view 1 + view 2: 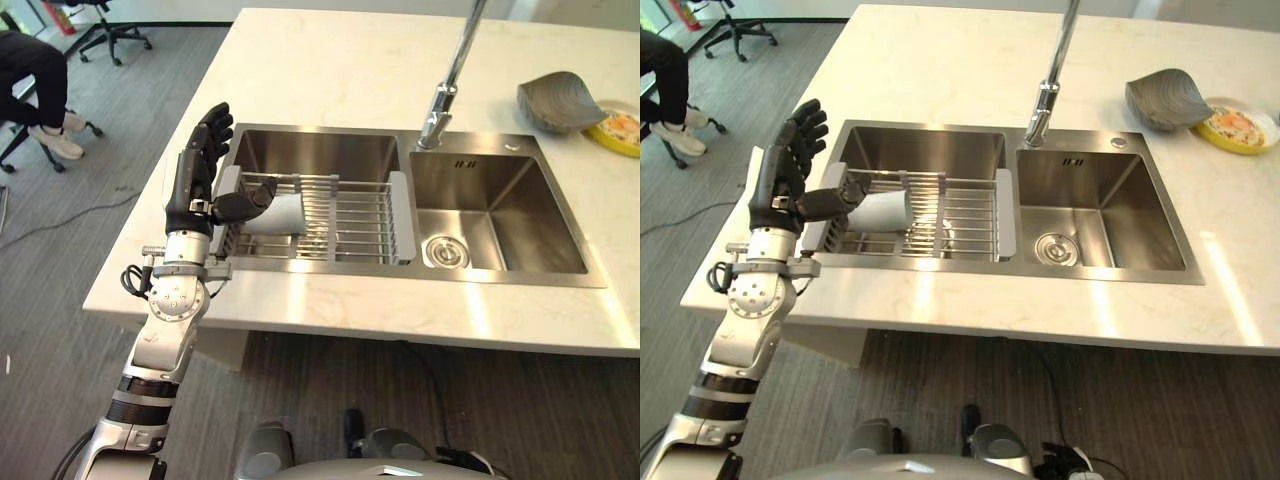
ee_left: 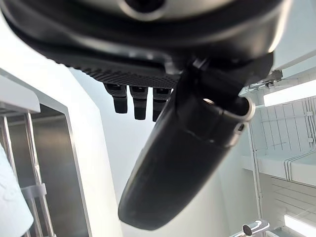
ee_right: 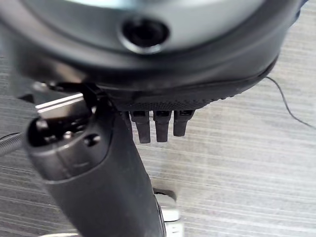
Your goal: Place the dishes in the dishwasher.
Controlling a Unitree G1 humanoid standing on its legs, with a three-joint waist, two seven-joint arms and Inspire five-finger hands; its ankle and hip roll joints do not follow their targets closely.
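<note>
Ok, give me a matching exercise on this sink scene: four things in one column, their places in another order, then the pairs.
Things:
1. white cup
2. grey bowl
3. yellow plate
4. left hand

Places:
A. on the counter's far right edge, beside the bowl
B. raised at the left end of the rack, fingers straight
C. lying on its side in the wire rack over the left basin
D. on the counter behind the right basin

Pairs: 1-C, 2-D, 3-A, 4-B
</note>
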